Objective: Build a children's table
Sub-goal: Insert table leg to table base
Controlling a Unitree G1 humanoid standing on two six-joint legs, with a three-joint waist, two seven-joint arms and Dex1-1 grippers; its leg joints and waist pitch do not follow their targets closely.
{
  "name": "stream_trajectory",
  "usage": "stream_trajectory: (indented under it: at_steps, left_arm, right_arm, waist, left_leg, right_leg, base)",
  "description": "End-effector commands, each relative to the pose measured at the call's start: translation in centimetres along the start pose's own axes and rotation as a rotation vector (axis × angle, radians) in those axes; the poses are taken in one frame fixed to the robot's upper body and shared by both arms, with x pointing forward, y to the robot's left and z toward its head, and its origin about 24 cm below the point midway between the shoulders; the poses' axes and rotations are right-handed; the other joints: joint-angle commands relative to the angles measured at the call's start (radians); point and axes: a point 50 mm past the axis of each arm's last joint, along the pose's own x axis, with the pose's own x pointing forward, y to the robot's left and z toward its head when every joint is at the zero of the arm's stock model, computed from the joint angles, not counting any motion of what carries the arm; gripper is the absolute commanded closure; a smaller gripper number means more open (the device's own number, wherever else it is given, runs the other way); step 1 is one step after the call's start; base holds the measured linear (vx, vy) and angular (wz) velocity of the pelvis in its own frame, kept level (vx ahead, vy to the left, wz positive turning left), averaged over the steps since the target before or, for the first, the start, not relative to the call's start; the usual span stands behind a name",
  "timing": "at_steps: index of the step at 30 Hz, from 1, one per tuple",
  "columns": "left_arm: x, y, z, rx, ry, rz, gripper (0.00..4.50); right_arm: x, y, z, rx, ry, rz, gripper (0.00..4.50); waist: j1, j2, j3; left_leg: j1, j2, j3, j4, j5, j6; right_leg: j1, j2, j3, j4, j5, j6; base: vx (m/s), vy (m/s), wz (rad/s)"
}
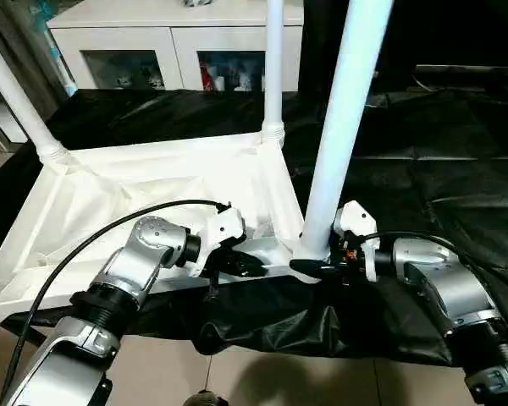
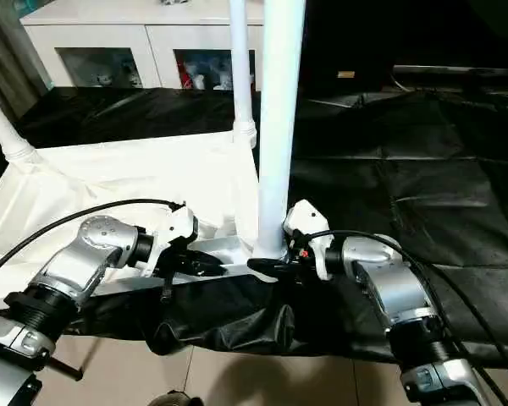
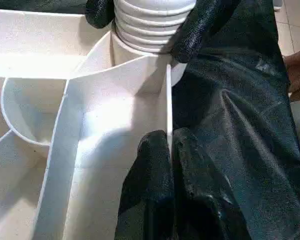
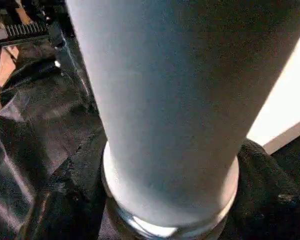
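Note:
The white tabletop (image 1: 135, 186) lies upside down on a black cloth, ribs up. Three white legs stand in its corner sockets: one at the far left (image 1: 17, 101), one at the back (image 1: 273, 68), and a near one (image 1: 339, 127) at the front right corner. My left gripper (image 1: 254, 269) is shut on the thin front rim (image 3: 168, 100) of the tabletop, just left of that corner. My right gripper (image 1: 309, 267) comes in from the right, and its black fingers (image 3: 200, 25) press on either side of the near leg's ribbed base (image 3: 150, 20).
Black cloth (image 1: 423, 169) covers the work surface to the right and behind. A white cabinet with glass fronts (image 1: 169, 42) stands at the back. Tiled floor (image 1: 262, 381) lies below the front edge. A black cable (image 1: 85, 245) loops over my left forearm.

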Motion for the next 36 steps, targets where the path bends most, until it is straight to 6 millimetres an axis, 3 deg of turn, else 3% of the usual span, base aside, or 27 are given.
stream_trajectory:
  at_steps: [1,4,5,11,13,14,16,17,18,21,25,26,28,29,33,35,36]
  left_arm:
    - [0.3,0.1,1.7,0.058,-0.049,-0.008,4.5]
    - [0.8,0.7,1.6,0.041,-0.037,0.068,4.5]
    - [0.9,0.9,1.6,0.037,-0.032,0.09,4.5]
    - [2.5,2.5,2.2,0.001,-0.029,0.289,4.5]
    - [3.8,3.3,3.2,-0.032,-0.051,0.396,4.5]
    - [4.3,3.5,3.6,-0.036,-0.06,0.424,4.5]
    - [4.9,3.6,4.1,-0.04,-0.072,0.449,4.5]
    - [5.4,3.6,4.5,-0.045,-0.084,0.453,4.5]
    - [5.6,3.6,4.6,-0.045,-0.086,0.451,4.5]
    - [6.2,3.1,4.8,-0.032,-0.096,0.399,4.5]
    - [6.2,2.8,4.4,-0.013,-0.09,0.351,4.5]
    - [5.9,2.5,3.9,0.003,-0.083,0.309,4.5]
    - [5.5,2.3,3.6,0.012,-0.079,0.277,4.5]
    - [5.1,2.1,3.2,0.017,-0.072,0.244,4.5]
    - [3.6,1.5,1.9,0.041,-0.037,0.151,4.5]
    - [3.4,1.5,1.8,0.04,-0.033,0.143,4.5]
    - [3.1,1.4,1.6,0.048,-0.027,0.126,4.5]
  right_arm:
    - [0.9,0.9,-0.3,0.048,-0.02,0.037,1.72]
    - [1.6,0.5,-1.1,0.129,-0.033,-0.068,1.73]
    - [1.8,0.3,-1.3,0.145,-0.03,-0.1,1.74]
    - [3.7,-1.4,-2.6,0.299,-0.031,-0.431,1.74]
    - [5.4,-1.6,-2.7,0.399,-0.044,-0.575,1.74]
    - [6.1,-1.4,-2.6,0.406,-0.047,-0.594,1.74]
    - [7.2,-1.2,-2.1,0.381,-0.044,-0.607,1.74]
    - [8.1,-0.9,-1.7,0.357,-0.045,-0.605,1.74]
    - [8.3,-0.8,-1.5,0.352,-0.049,-0.597,1.74]
    - [8.9,-0.7,-0.7,0.392,-0.12,-0.549,1.04]
    - [8.5,-1.1,-0.1,0.387,-0.162,-0.522,0.83]
    - [7.9,-1.2,0.1,0.352,-0.169,-0.474,0.6]
    - [7.4,-1.3,0.1,0.325,-0.168,-0.427,0.6]
    - [6.6,-1.2,0.0,0.284,-0.159,-0.37,0.6]
    - [4.2,-0.9,-0.2,0.17,-0.126,-0.202,0.6]
    - [3.9,-0.8,-0.2,0.16,-0.123,-0.187,0.6]
    - [3.4,-0.8,-0.3,0.144,-0.114,-0.166,0.6]
  waist:
    - [0.0,-0.005,-0.085]
    - [-0.002,-0.003,-0.081]
    - [-0.005,-0.005,-0.079]
    - [-0.024,-0.004,-0.073]
    - [-0.031,-0.001,-0.071]
    - [-0.037,-0.003,-0.07]
    - [-0.039,-0.005,-0.07]
    - [-0.04,0.002,-0.069]
    - [-0.041,-0.002,-0.07]
    - [-0.039,-0.004,-0.068]
    - [-0.037,-0.005,-0.072]
    - [-0.038,-0.007,-0.072]
    - [-0.038,-0.006,-0.076]
    - [-0.036,-0.01,-0.076]
    - [-0.022,-0.008,-0.084]
    - [-0.023,-0.005,-0.087]
    - [-0.023,-0.003,-0.088]
  left_leg:
    - [0.015,0.033,-0.009,-0.064,-0.188,0.061]
    - [0.016,0.033,-0.009,-0.066,-0.211,0.051]
    - [0.02,0.03,-0.009,-0.068,-0.242,0.033]
    - [0.027,0.025,-0.016,-0.078,-0.31,-0.009]
    - [0.025,0.024,-0.015,-0.078,-0.314,-0.008]
    - [0.03,0.02,-0.017,-0.078,-0.342,-0.019]
    - [0.029,0.018,-0.017,-0.077,-0.345,-0.013]
    - [0.03,0.017,-0.018,-0.077,-0.353,-0.006]
    - [0.029,0.018,-0.019,-0.078,-0.351,-0.003]
    - [0.03,0.018,-0.018,-0.079,-0.361,0.008]
    - [0.025,0.022,-0.019,-0.082,-0.345,0.019]
    - [0.02,0.023,-0.02,-0.084,-0.333,0.021]
    - [0.018,0.025,-0.019,-0.082,-0.314,0.028]
    - [0.014,0.024,-0.018,-0.081,-0.299,0.036]
    - [0.016,0.03,-0.01,-0.068,-0.219,0.073]
    - [0.008,0.03,-0.009,-0.065,-0.173,0.083]
    - [0.01,0.031,-0.009,-0.064,-0.168,0.084]
  right_leg:
    - [0.055,-0.063,0.04,-0.07,-0.17,-0.226]
    - [0.051,-0.063,0.041,-0.076,-0.207,-0.221]
    - [0.052,-0.065,0.04,-0.082,-0.265,-0.207]
    - [0.048,-0.066,0.035,-0.098,-0.406,-0.157]
    - [0.044,-0.066,0.038,-0.102,-0.406,-0.154]
    - [0.043,-0.066,0.033,-0.107,-0.446,-0.148]
    - [0.043,-0.068,0.033,-0.113,-0.47,-0.132]
    - [0.041,-0.068,0.032,-0.116,-0.492,-0.122]
    - [0.042,-0.068,0.032,-0.118,-0.488,-0.12]
    - [0.041,-0.067,0.032,-0.12,-0.495,-0.114]
    - [0.045,-0.067,0.034,-0.113,-0.452,-0.127]
    - [0.049,-0.067,0.034,-0.11,-0.426,-0.136]
    - [0.051,-0.069,0.036,-0.103,-0.376,-0.15]
    - [0.057,-0.067,0.036,-0.101,-0.343,-0.159]
    - [0.056,-0.066,0.041,-0.085,-0.214,-0.203]
    - [0.059,-0.065,0.038,-0.074,-0.141,-0.229]
    - [0.057,-0.064,0.037,-0.072,-0.126,-0.239]
  base:
    - [0.0,0.0,0.0]
    - [0.0,0.0,0.0]
    - [0.0,0.0,0.0]
    - [0.0,0.0,0.0]
    - [0.0,0.0,0.0]
    - [0.0,0.0,0.0]
    - [0.0,0.0,0.0]
    - [0.0,0.0,0.0]
    - [0.0,0.0,0.0]
    - [0.0,0.0,0.0]
    - [0.0,0.0,0.0]
    - [0.0,0.0,0.0]
    - [0.0,0.0,0.0]
    - [0.0,0.0,0.0]
    - [0.014,-0.003,0.01]
    - [0.054,-0.011,0.03]
    - [0.0,0.0,0.0]
